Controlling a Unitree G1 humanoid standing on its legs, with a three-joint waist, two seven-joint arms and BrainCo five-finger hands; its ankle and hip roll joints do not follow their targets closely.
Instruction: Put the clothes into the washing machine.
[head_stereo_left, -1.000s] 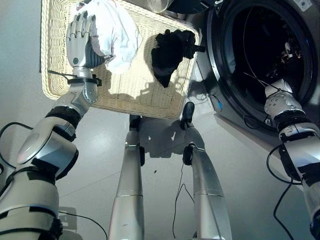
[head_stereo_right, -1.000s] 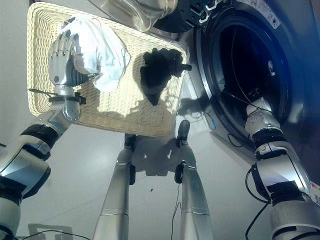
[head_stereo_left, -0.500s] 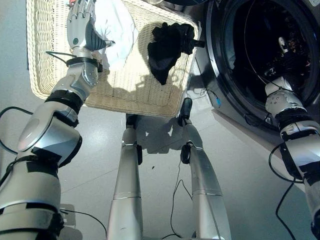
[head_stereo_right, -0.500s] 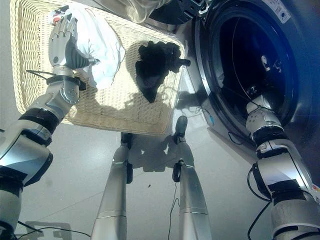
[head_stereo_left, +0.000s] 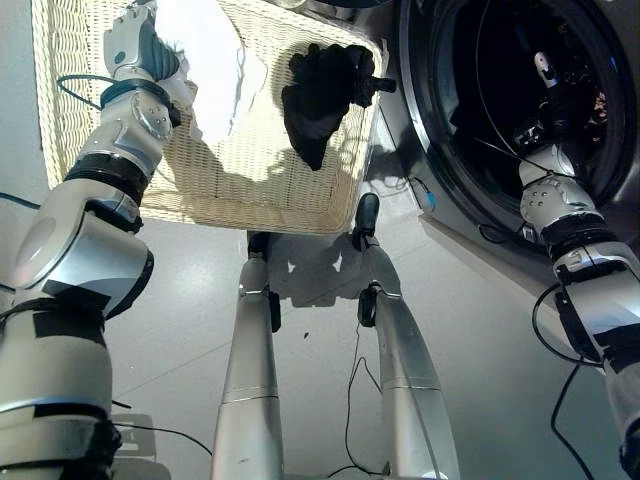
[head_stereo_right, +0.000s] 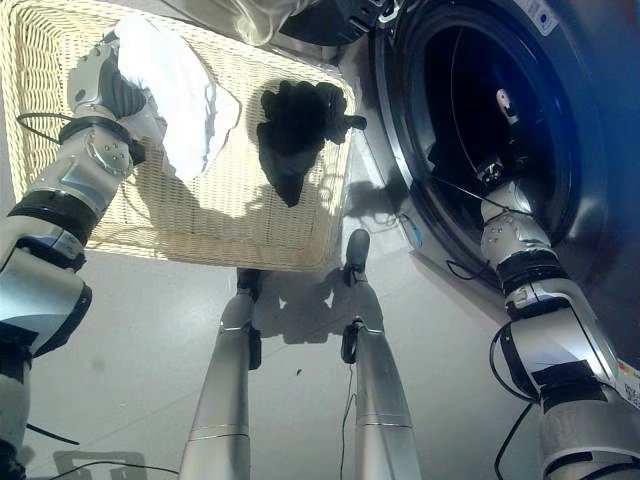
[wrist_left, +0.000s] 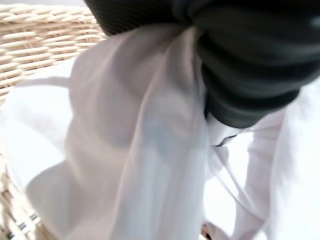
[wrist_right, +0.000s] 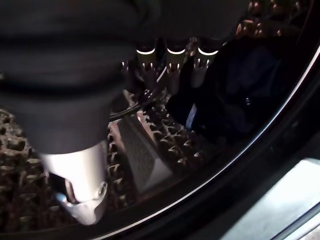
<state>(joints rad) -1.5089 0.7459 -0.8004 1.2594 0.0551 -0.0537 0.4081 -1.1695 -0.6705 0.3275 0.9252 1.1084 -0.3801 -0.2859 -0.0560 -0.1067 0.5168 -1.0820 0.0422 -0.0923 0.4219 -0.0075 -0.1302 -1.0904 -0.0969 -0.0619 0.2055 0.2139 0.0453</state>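
Left eye view: left hand (head_stereo_left: 135, 45) at 11 o'clock in basket (head_stereo_left: 90, 150), fingers buried in white cloth (head_stereo_left: 215, 65), grip unclear. Right hand (wrist_right: 165, 65) inside washer drum (head_stereo_left: 520, 90), fingers extended beside dark clothes (wrist_right: 235, 95). Black garment (head_stereo_left: 318, 95) lies in basket.

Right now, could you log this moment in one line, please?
left hand on white cloth | right hand in drum | black garment in basket

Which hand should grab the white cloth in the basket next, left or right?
Probably the left. The left hand already lies against the white cloth in the wicker basket, while the right hand is reaching inside the washing machine drum, away from the basket.
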